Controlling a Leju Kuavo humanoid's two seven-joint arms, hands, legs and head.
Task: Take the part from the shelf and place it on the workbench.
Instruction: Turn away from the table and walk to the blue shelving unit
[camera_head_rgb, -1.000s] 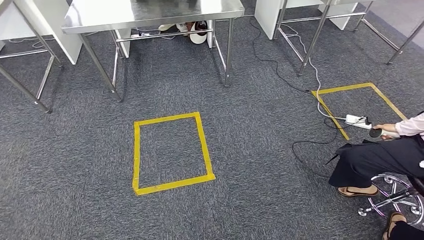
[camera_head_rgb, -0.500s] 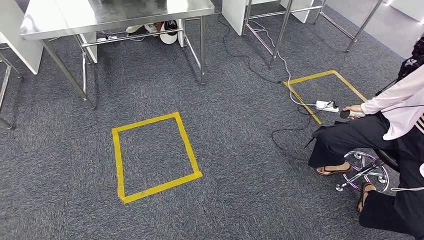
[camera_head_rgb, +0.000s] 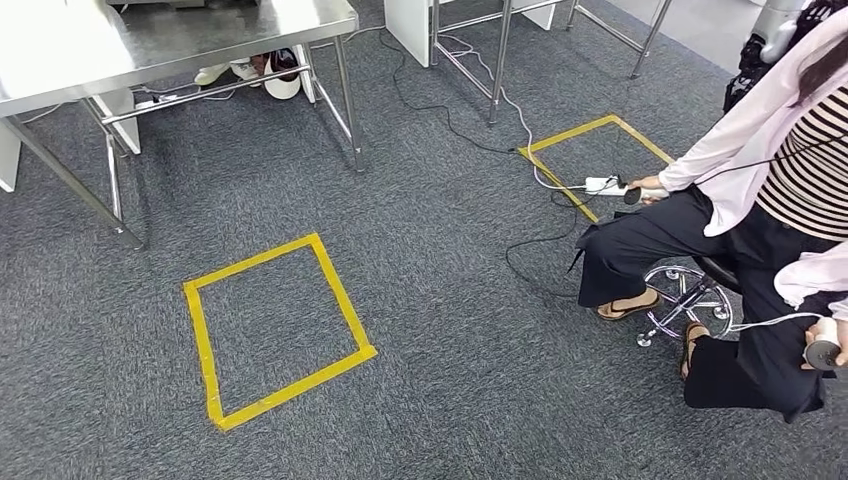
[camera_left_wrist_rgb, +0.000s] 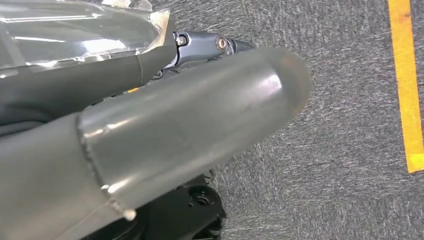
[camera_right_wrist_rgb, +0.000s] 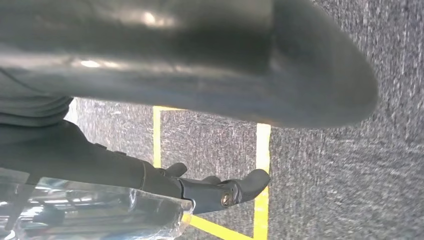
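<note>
A clear plastic (camera_left_wrist_rgb: 75, 30) covering lies on my dark left hand (camera_left_wrist_rgb: 165, 145), whose thick grey thumb crosses the foreground of the left wrist view. The same clear covering (camera_right_wrist_rgb: 90, 210) lies on my right hand (camera_right_wrist_rgb: 175, 75). Both hands are empty above grey carpet. A steel table (camera_head_rgb: 150, 40) stands at the far left in the head view.
A yellow tape square (camera_head_rgb: 199, 350) marks the carpet ahead, a second one (camera_head_rgb: 590, 128) farther right. A person (camera_head_rgb: 760, 180) sits on a wheeled chair (camera_head_rgb: 690, 300) at the right, beside a power strip (camera_head_rgb: 603, 185) and cables. More table legs (camera_head_rgb: 497, 60) stand behind.
The camera has turned to the right: the table and tape squares slid left in the picture, and the seated person came much further into view.
</note>
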